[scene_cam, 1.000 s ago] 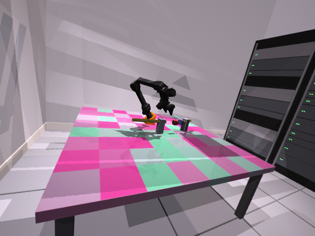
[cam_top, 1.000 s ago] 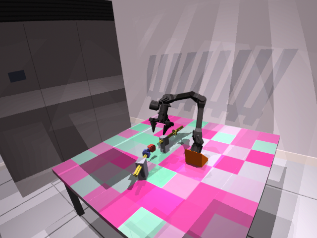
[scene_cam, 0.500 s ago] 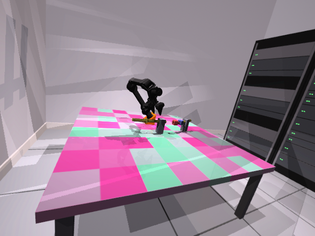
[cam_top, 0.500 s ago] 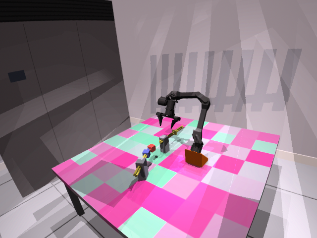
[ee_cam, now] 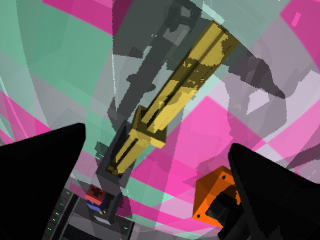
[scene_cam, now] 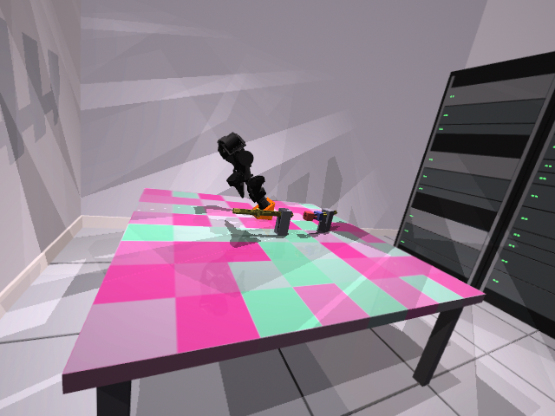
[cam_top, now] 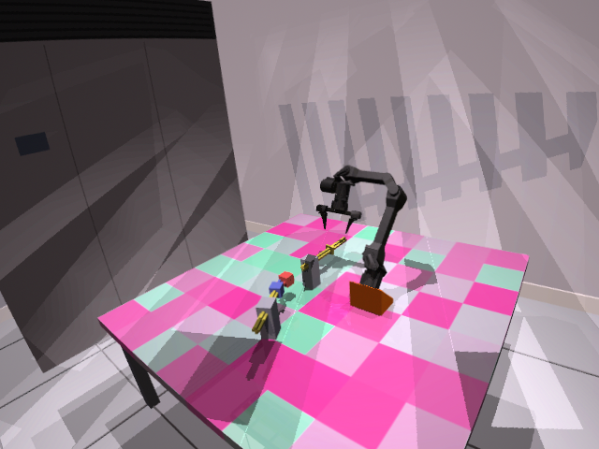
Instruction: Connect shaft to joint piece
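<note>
My gripper (cam_top: 335,230) (ee_cam: 160,142) is open and empty, above the second shaft's long outer part, its fingers to either side in the wrist view. The yellow second shaft (cam_top: 339,241) (scene_cam: 247,211) (ee_cam: 186,82) runs through its grey block (cam_top: 311,276) (scene_cam: 282,224) and carries a collar (cam_top: 329,249) (ee_cam: 149,134). Its short end sticks out toward the red joint piece (cam_top: 285,279) (scene_cam: 308,216) (ee_cam: 95,193), with a gap between them. The red piece hangs on the blue hinge part (cam_top: 276,288) (scene_cam: 317,215) of the first shaft (cam_top: 259,323), held in another block (cam_top: 269,319) (scene_cam: 323,223). Exact alignment of the opening cannot be told.
The orange arm base (cam_top: 368,298) (scene_cam: 264,212) (ee_cam: 207,192) stands on the checkered table (cam_top: 338,411) (scene_cam: 210,322) beside the blocks. The arm arches over from it. Dark racks (scene_cam: 488,156) stand beyond the table.
</note>
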You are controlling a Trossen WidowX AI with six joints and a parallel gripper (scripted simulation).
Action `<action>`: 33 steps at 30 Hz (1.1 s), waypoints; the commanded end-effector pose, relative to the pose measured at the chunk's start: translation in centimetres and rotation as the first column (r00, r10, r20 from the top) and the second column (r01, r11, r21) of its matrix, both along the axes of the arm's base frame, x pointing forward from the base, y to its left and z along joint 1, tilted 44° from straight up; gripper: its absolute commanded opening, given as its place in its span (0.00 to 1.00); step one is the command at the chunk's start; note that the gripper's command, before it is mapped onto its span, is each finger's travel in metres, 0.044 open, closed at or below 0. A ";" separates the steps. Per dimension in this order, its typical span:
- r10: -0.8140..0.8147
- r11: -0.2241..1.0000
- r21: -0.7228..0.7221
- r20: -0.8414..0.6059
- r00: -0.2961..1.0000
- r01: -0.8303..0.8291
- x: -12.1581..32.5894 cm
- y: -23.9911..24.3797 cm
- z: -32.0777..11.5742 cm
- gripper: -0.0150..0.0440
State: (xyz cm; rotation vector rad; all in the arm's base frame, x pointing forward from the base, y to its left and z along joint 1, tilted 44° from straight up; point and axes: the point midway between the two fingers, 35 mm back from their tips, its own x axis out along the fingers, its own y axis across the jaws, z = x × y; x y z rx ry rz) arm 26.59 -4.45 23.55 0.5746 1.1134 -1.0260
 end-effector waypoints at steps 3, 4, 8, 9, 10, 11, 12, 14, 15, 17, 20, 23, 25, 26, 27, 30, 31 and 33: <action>-0.052 0.996 -0.068 0.052 0.997 0.055 0.1 -1.1 -0.9 1.00; -0.069 0.994 -0.086 0.070 0.995 0.075 0.1 -1.3 -1.2 1.00; -0.133 0.977 -0.149 0.152 0.979 0.156 0.2 -2.3 -2.5 1.00; -0.148 0.971 -0.163 0.174 0.973 0.177 0.2 -2.5 -2.8 1.00; -0.162 0.964 -0.176 0.197 0.967 0.198 0.2 -2.7 -3.1 1.00; -0.176 0.957 -0.188 0.220 0.959 0.219 0.2 -2.9 -3.4 1.00; -0.189 0.950 -0.200 0.243 0.951 0.240 0.2 -3.1 -3.7 1.00; -0.214 0.933 -0.221 0.291 0.932 0.283 0.1 -3.6 -4.3 1.00; -0.225 0.924 -0.230 0.316 0.922 0.304 0.0 -3.8 -4.5 1.00; -0.238 0.912 -0.240 0.347 0.907 0.332 -0.1 -4.0 -4.9 1.00; -0.240 0.911 -0.242 0.351 0.905 0.335 -0.1 -4.0 -4.9 1.00; -0.240 0.911 -0.242 0.351 0.905 0.335 -0.1 -4.0 -4.9 1.00; -0.240 0.911 -0.242 0.351 0.905 0.335 -0.1 -4.1 -5.0 1.00; -0.240 0.911 -0.241 0.351 0.905 0.335 -0.1 -4.1 -5.0 1.00; -0.240 0.911 -0.241 0.351 0.905 0.335 -0.1 -4.2 -5.1 1.00; -0.241 0.911 -0.241 0.350 0.905 0.336 0.0 -4.5 -5.5 1.00; -0.241 0.910 -0.241 0.350 0.905 0.336 0.1 -4.6 -5.6 1.00; -0.241 0.910 -0.241 0.350 0.905 0.336 0.1 -4.8 -5.9 1.00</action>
